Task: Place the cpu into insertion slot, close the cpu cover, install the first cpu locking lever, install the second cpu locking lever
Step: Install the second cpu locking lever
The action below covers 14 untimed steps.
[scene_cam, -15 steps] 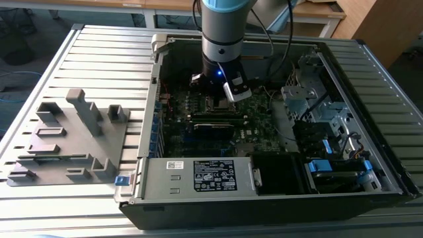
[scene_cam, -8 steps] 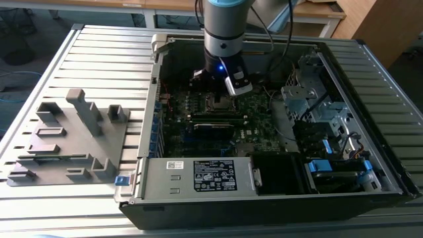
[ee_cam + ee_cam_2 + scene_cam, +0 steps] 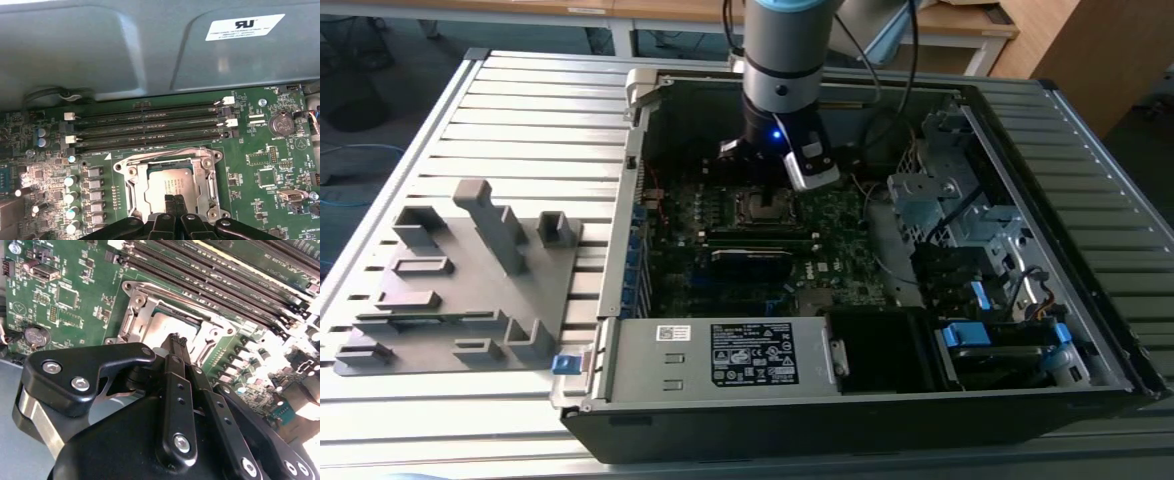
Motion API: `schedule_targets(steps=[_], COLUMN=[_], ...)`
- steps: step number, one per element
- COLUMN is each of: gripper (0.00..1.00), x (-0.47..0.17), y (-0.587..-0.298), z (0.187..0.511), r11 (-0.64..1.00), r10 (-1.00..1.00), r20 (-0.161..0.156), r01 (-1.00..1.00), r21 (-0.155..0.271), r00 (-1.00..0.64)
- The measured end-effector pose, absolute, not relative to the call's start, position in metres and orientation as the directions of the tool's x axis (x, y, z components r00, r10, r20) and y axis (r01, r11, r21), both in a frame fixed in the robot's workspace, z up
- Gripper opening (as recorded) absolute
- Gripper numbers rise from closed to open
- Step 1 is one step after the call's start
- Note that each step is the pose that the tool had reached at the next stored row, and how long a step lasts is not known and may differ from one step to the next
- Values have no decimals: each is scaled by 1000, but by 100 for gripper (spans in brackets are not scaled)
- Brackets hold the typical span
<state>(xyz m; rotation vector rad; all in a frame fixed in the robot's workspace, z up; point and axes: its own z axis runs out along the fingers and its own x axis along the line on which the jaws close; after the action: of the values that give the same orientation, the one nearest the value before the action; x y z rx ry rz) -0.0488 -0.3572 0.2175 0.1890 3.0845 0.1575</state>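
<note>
Slatted bench [image 3: 520,110] in exterior view; first wrist view: tool [image 3: 174,199] shut above cpu [image 3: 170,182] w/ cpu cover [image 3: 207,182].

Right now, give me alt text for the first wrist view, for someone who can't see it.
The robot's black hand hangs just above a silver cpu seated in the insertion slot of a green motherboard, fingertips together. Four long memory slots run behind the socket, with a coin cell battery to one side and a grey case wall beyond.
</note>
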Motion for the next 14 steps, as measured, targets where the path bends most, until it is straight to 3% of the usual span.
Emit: schedule_targets(steps=[8,11,14], gripper=[11,11,11], x=[-47,-47,-47], y=[-357,-357,-357], z=[218,217,217], r11=[988,988,988], r10=[124,124,124], r20=[-40,-16,-11], r01=[119,122,122], r21=[101,98,97], r00=[-991,-992,-992])
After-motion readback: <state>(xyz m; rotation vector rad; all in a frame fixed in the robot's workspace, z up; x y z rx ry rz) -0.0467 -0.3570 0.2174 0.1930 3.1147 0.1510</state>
